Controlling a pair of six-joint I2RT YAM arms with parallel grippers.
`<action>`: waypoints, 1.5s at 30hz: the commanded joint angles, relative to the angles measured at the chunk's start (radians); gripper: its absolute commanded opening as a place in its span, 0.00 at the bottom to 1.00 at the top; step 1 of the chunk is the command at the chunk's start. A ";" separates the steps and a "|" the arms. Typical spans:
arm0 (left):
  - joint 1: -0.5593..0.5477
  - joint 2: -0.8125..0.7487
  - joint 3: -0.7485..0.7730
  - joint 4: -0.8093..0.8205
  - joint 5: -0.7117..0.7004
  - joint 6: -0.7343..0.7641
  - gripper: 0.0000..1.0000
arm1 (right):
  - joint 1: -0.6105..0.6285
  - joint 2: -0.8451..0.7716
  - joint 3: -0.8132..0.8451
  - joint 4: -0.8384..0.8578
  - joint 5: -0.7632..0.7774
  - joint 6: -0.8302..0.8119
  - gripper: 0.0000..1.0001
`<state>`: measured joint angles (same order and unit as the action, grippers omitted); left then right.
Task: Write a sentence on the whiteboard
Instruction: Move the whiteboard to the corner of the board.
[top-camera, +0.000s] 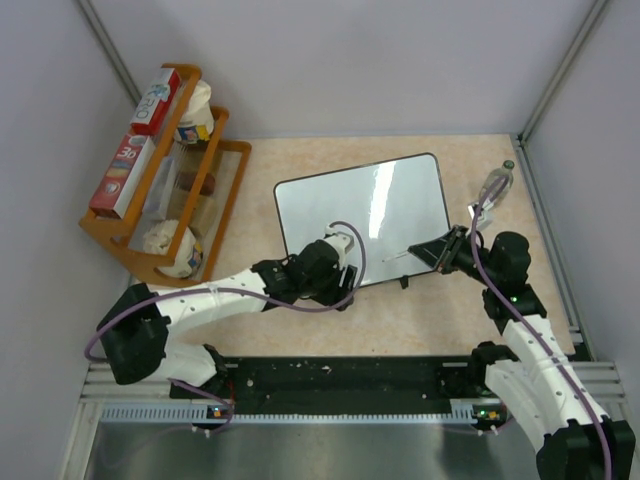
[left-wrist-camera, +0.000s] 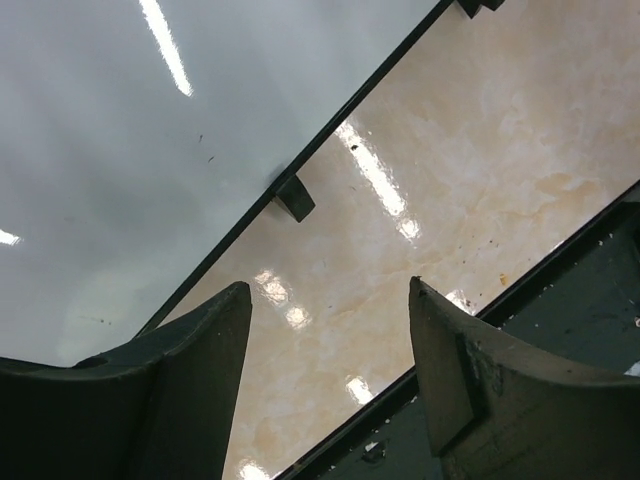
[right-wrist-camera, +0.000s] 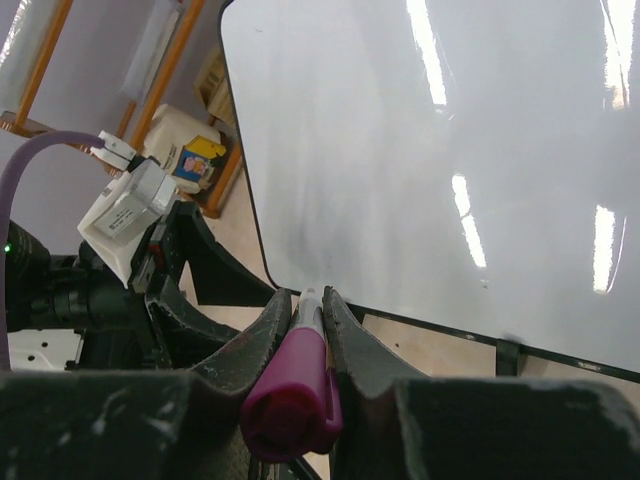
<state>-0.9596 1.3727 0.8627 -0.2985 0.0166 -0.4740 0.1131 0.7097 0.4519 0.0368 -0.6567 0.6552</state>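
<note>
While the whiteboard lies flat mid-table between the two arms, slightly skewed, its glossy white face shows only strips of ceiling glare, a faint grey smear and a few tiny specks. A thin black frame with rounded corners runs round it, and small black feet stick out of the long edge nearest the arms.

From above, the left wrist covers the board's near left corner. The left gripper hangs over that near edge, jaws spread with nothing between them. The right gripper pinches a marker with a magenta end. The fingers hide most of its pale barrel, and I cannot tell whether the tip touches the board. On the wooden rack at the far left, the goods are hard to make out beyond boxes and pale bundles.

I count one board, one marker, two arms, one rack, one clear bottle standing by the right wall, and two feet in the left wrist view.
</note>
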 joint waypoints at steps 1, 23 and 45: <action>-0.033 -0.014 -0.010 0.035 -0.165 -0.061 0.70 | -0.016 -0.003 0.007 0.023 -0.006 -0.019 0.00; 0.637 -0.218 -0.037 0.168 0.357 0.109 0.80 | -0.016 -0.013 0.001 0.005 -0.014 -0.037 0.00; 0.915 0.282 -0.079 0.950 1.036 -0.153 0.69 | -0.016 0.030 0.004 0.046 -0.021 -0.025 0.00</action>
<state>-0.0467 1.6222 0.7700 0.4534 0.9436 -0.5842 0.1078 0.7280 0.4519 0.0250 -0.6674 0.6369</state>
